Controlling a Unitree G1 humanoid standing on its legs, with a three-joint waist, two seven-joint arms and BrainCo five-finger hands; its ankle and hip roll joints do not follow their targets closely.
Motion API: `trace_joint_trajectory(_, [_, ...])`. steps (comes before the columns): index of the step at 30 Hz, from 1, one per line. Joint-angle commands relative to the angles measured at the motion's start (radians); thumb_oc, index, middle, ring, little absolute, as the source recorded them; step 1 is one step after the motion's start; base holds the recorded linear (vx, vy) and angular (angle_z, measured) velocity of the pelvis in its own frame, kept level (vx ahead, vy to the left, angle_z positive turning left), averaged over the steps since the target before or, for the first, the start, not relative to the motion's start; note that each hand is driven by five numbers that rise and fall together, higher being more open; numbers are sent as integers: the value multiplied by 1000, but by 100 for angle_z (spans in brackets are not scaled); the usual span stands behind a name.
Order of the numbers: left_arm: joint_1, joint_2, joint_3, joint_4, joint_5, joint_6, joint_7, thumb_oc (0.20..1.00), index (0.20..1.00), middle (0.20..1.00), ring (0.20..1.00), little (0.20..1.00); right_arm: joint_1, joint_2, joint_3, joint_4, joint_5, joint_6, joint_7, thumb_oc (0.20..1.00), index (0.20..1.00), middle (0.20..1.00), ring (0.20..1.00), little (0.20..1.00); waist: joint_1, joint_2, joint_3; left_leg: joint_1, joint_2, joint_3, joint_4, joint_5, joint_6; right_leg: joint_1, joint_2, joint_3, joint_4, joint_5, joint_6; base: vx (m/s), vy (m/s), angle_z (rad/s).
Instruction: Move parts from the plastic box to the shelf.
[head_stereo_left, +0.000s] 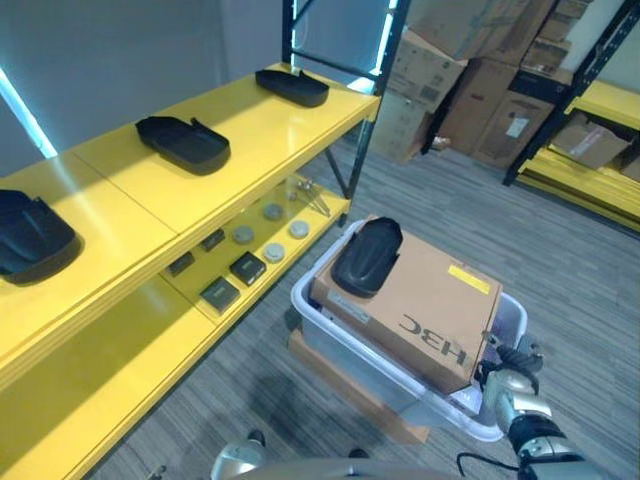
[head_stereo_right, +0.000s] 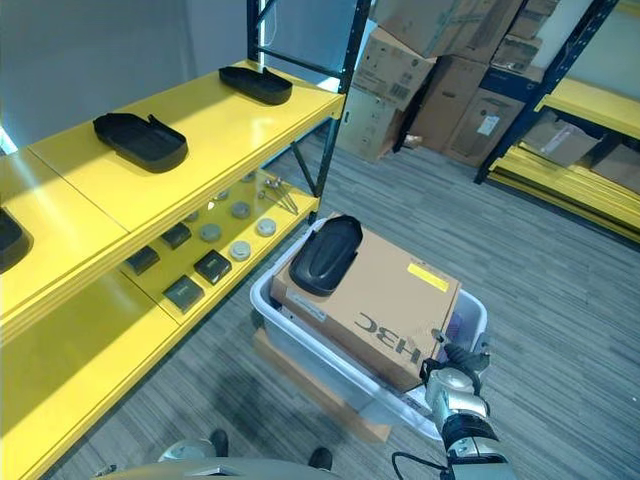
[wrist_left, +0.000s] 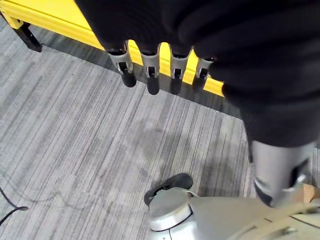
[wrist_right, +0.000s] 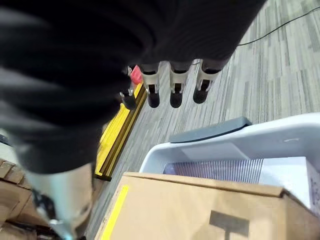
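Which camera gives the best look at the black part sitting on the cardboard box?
The left eye view: the black part lies whole on the cardboard box. The right eye view matches it. The right wrist view catches just the box.

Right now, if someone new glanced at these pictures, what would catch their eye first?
Probably the bright yellow shelf along the robot's left, with three black parts spaced along its top level, such as the middle one. Next, the brown cardboard box sitting in the white plastic box on the floor, with another black part lying on top of it. The right robot hand hangs at the plastic box's near right corner.
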Motion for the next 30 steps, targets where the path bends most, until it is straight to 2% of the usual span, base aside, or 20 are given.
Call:
trace_joint_trajectory(1, [-49,-21,-43,29,-9,2,9,1000,1000,1000,1000,1000,-130,-118,48,-70,-38,-49,-18,1000,1000,1000,1000,1000,45,39,25,-51,18,-135,17,-76,-3,25,1,-81,13,-98,53,0,0,0])
trace_joint_trajectory(6, [-67,-4,-53,31,-38,-14,-7,1000,1000,1000,1000,1000,-255,-149,102,-74,-39,-28,-29,1000,1000,1000,1000,1000,68,48,56,-106,9,-166,45,-76,3,-16,-7,-90,36,-101,50,-75,30,11])
trace_joint_trajectory(11, [-88,9,-76,40,-82,-34,-26,1000,1000,1000,1000,1000,-409,-186,169,-9,-31,-36,-12,1000,1000,1000,1000,1000,102,80,112,-183,-10,-216,67,-60,7,-66,-17,-108,57,-105,45,-98,61,28])
trace_joint_trajectory(15, [-94,7,-85,41,-98,-55,-36,1000,1000,1000,1000,1000,-462,-195,203,26,-39,-29,2,1000,1000,1000,1000,1000,113,90,133,-214,-19,-232,77,-55,6,-87,-22,-117,67,-108,41,-48,56,13])
trace_joint_trajectory(18, [-107,4,-97,35,-119,-78,-43,1000,1000,1000,1000,1000,-505,-204,231,64,-34,-39,7,1000,1000,1000,1000,1000,125,99,159,-240,-21,-249,100,-74,-1,-102,-22,-112,80,-123,45,-5,20,14])
trace_joint_trajectory(30, [-126,18,-110,16,-174,-121,-56,1000,1000,1000,1000,1000,-597,-246,287,138,-24,-45,15,1000,1000,1000,1000,1000,145,100,221,-327,-35,-268,145,-70,-1,-169,-32,-122,110,-121,43,-27,14,3])
